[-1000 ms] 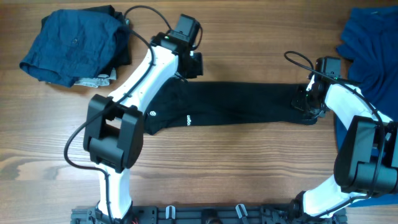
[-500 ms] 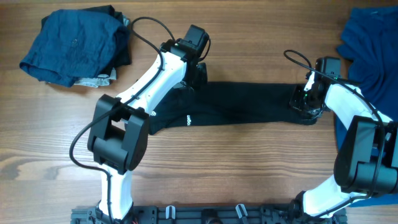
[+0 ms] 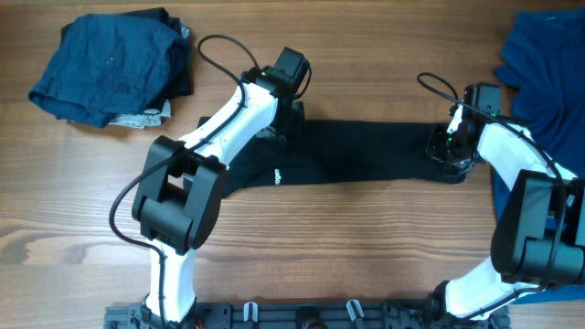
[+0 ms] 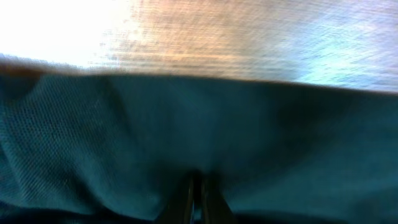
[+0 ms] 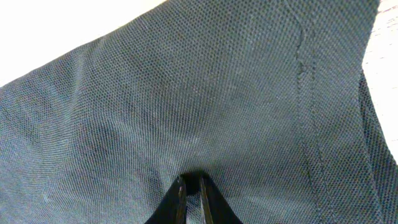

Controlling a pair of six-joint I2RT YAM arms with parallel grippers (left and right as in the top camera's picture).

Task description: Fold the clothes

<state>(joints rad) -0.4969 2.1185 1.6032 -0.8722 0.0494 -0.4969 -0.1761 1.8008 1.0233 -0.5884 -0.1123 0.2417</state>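
The black shirt [image 3: 356,153] lies folded into a long strip across the middle of the table, a small white logo mark on its left part. My left gripper [image 3: 291,117] is at the strip's upper left end, shut over the black fabric [image 4: 124,137]; its fingertips [image 4: 197,186] hold nothing. My right gripper [image 3: 450,146] is at the strip's right end, almost shut on the fabric [image 5: 186,106]; its fingertips [image 5: 190,185] rest on the cloth, slightly apart. A dark blue garment [image 3: 110,64] lies bunched at the back left. A royal blue garment [image 3: 548,73] lies at the right edge.
A patterned grey cloth [image 3: 142,119] peeks from under the dark blue pile. Bare wooden table [image 3: 366,238] lies in front of the strip. Cables arc above both wrists.
My left gripper has moved slightly toward the front along the strip's upper left end. The right gripper has stayed in place.
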